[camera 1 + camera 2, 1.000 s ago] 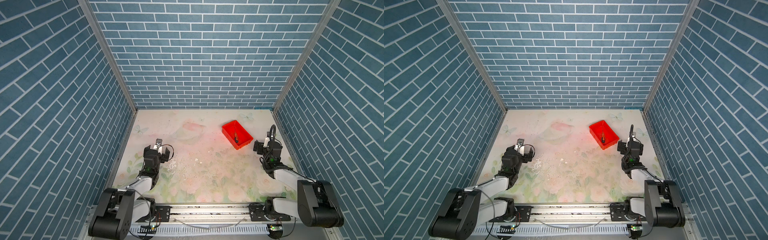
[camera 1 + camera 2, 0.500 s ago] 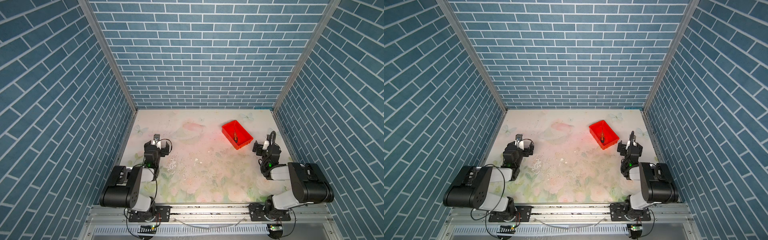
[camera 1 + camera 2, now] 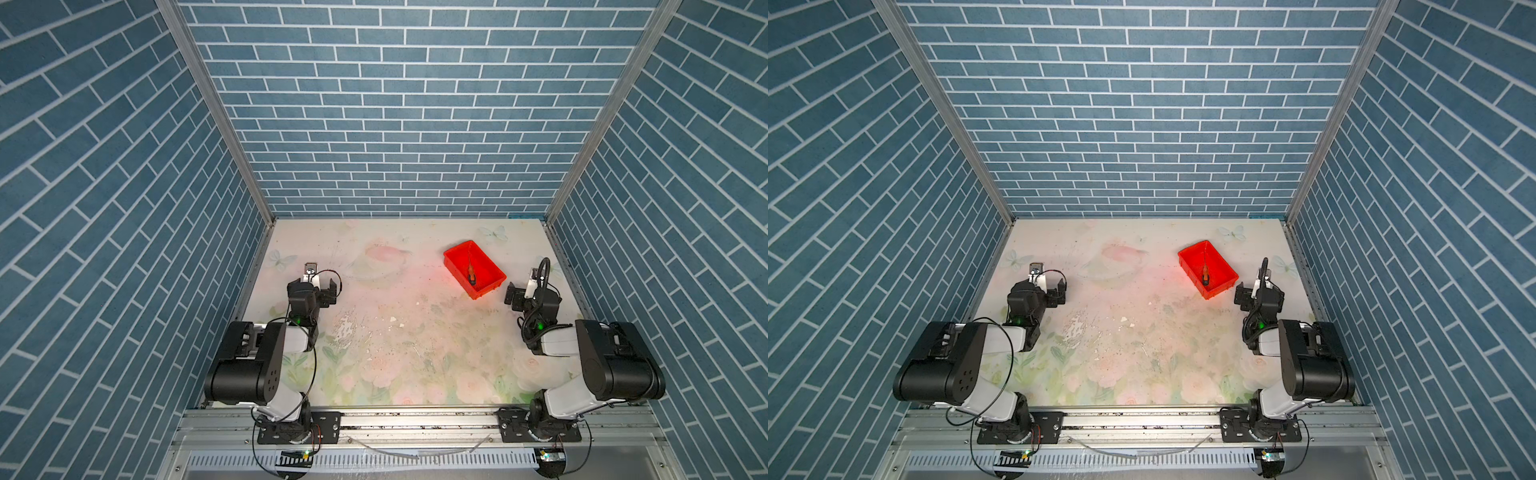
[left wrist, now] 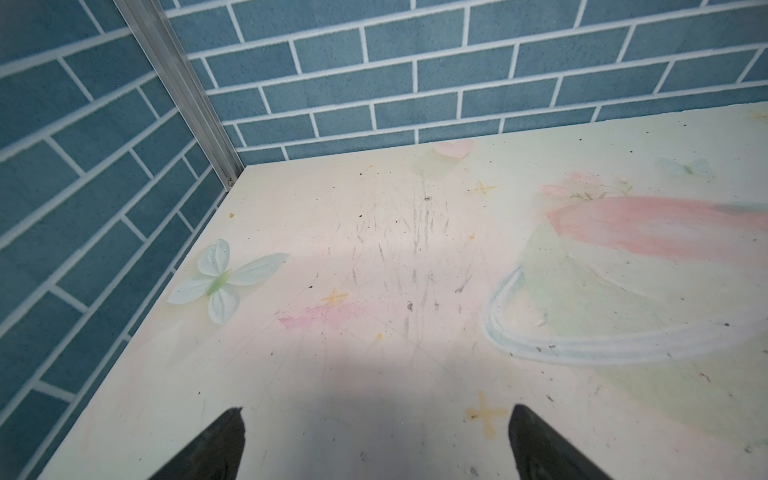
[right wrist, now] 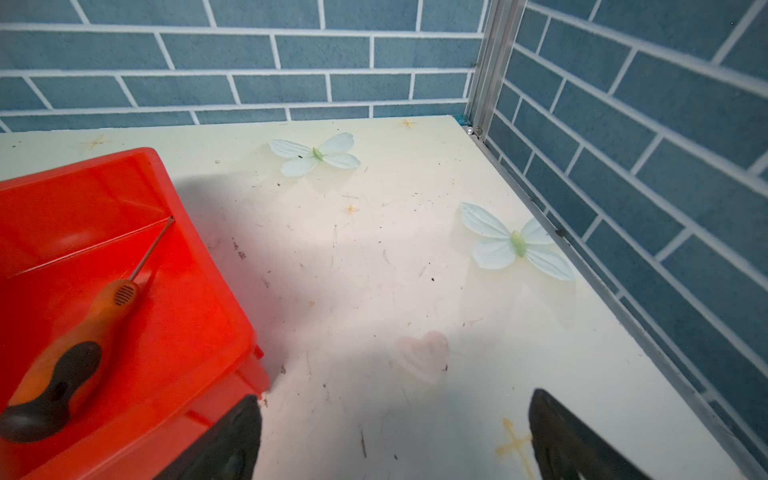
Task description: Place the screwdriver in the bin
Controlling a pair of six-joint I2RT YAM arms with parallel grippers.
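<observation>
Screwdriver (image 5: pixel 95 316) lies inside bin (image 3: pixel 488 270). Both arms' jaws spread, holding nothing. Risk: right jaws sit just beside bin's near corner, so a careless swing could shove or tip it.

The screwdriver (image 5: pixel 83 328) lies flat on the floor of the bin (image 5: pixel 62 195). Its orange handle with a black end is toward the near wall, and its thin silver shaft reaches a far inner corner. In both top views the bin, a shallow bright red rectangular tray, sits upright and askew on the tabletop (image 3: pixel 395 332), right of middle toward the back.
</observation>
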